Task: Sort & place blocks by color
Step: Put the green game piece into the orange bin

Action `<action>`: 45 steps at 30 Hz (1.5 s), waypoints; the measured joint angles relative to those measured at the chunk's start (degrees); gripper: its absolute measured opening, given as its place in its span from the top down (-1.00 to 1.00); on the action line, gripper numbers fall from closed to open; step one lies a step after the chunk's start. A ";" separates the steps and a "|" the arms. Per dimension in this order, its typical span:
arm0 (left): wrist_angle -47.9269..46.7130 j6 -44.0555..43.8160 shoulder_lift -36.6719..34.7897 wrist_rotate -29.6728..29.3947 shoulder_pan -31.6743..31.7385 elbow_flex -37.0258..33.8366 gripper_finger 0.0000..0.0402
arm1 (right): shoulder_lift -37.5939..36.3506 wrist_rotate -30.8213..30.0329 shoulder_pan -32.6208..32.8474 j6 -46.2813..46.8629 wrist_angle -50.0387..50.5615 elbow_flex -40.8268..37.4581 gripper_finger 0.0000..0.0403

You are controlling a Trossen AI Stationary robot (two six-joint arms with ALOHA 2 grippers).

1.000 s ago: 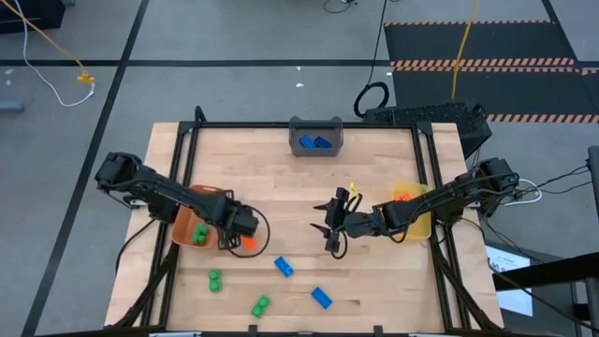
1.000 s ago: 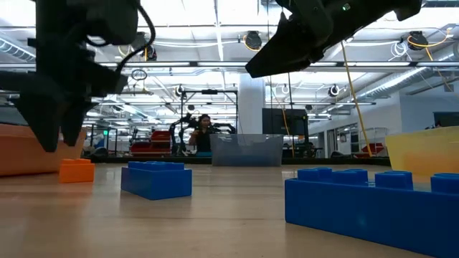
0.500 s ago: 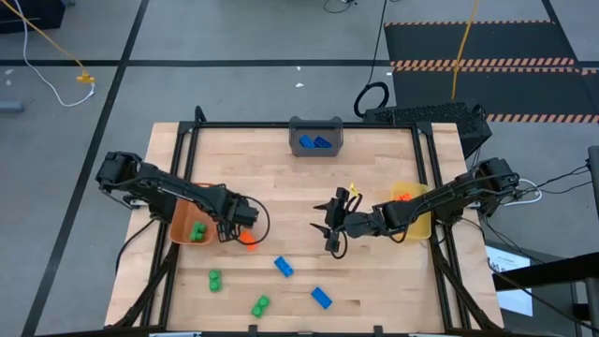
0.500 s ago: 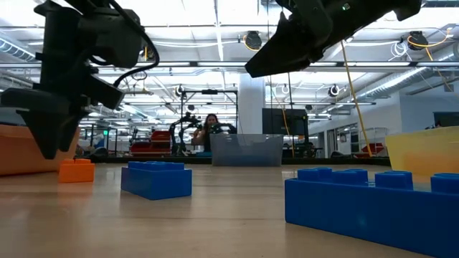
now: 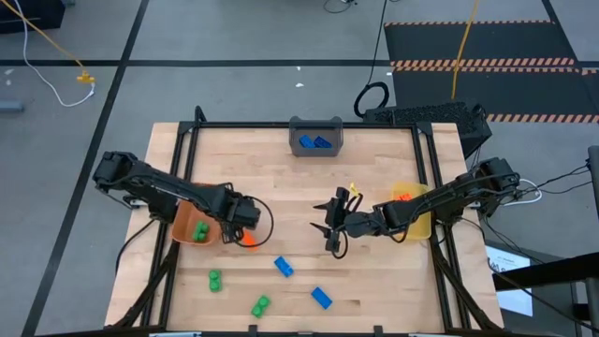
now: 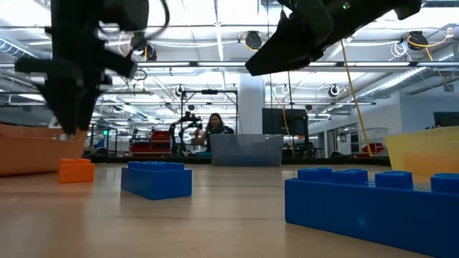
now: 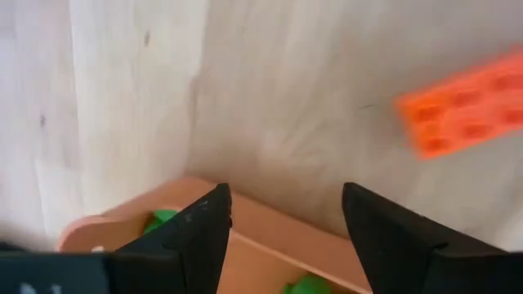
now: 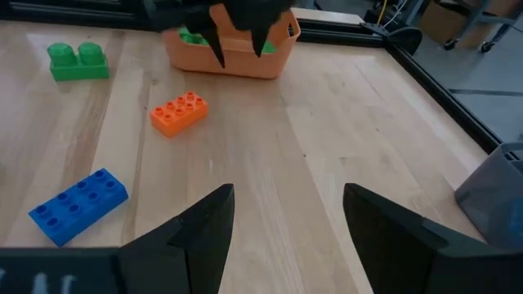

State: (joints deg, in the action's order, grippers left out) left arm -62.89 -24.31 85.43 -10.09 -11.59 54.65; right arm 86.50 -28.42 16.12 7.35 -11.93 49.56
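Observation:
My left gripper (image 5: 240,217) (image 7: 286,214) hangs open, pointing down over the right rim of the orange bin (image 5: 190,227) (image 7: 270,229), with nothing between its fingers. Green blocks (image 5: 199,231) lie in that bin. An orange block (image 5: 248,240) (image 7: 462,114) (image 8: 178,113) lies flat on the table just right of the bin. Two blue blocks (image 5: 283,267) (image 5: 321,298) and two green ones (image 5: 214,280) (image 5: 260,305) lie toward the near edge. My right gripper (image 5: 332,225) (image 8: 286,214) waits open above mid-table, empty.
A grey bin (image 5: 315,137) with blue blocks stands at the far edge. A yellow bin (image 5: 414,212) holding an orange block (image 5: 402,197) stands at the right, under my right arm. A black frame runs along the table's edges. Bare wood lies between the two grippers.
My left gripper has risen a little over the orange bin's right rim and stayed open. The orange block beside it has kept its place.

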 joint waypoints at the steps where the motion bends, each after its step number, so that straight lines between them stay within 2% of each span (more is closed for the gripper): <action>1: -0.06 0.26 -0.17 -0.02 -0.52 0.95 -0.17 | -0.04 0.00 0.00 -0.02 -0.15 0.02 -0.10; 5: 0.04 1.83 0.04 0.46 -2.58 2.86 -0.17 | -0.04 0.00 -0.01 -0.11 0.23 0.04 -0.10; 8: 0.86 0.83 -0.03 4.43 -4.93 3.26 -0.17 | -0.04 -0.01 0.44 0.35 1.34 0.04 -0.10; 15: -2.04 -22.38 0.00 17.35 -12.63 3.56 -0.17 | -1.31 0.00 0.69 0.23 2.72 0.07 -0.10; 19: -2.14 -33.63 0.00 22.07 -17.66 6.76 -0.17 | -2.15 -0.07 0.02 -0.75 3.54 0.07 -0.10; 24: -3.44 -50.36 -0.01 22.11 -21.08 11.82 -0.17 | -2.79 -0.06 -0.79 -1.93 6.09 0.04 -0.10; 31: -2.94 -66.03 1.09 22.57 -26.56 10.54 -0.17 | -3.10 -0.02 -0.24 -0.98 7.76 0.04 -0.10; 34: -1.71 -69.96 2.08 22.65 -28.69 9.65 -0.17 | -3.10 0.02 -0.20 -1.09 7.47 0.04 -0.10; 41: 11.86 -77.06 5.09 23.64 -31.80 4.95 -0.17 | -3.10 0.20 -0.20 -0.55 7.50 0.04 -0.10; 45: 14.98 -79.49 7.85 23.57 -32.05 3.96 -0.17 | -3.10 0.20 -0.15 -0.55 7.48 0.04 -0.10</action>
State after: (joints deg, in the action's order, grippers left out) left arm -47.91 -103.80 93.28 13.49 -43.64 58.61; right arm 83.40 -28.23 15.96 6.81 -4.45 49.60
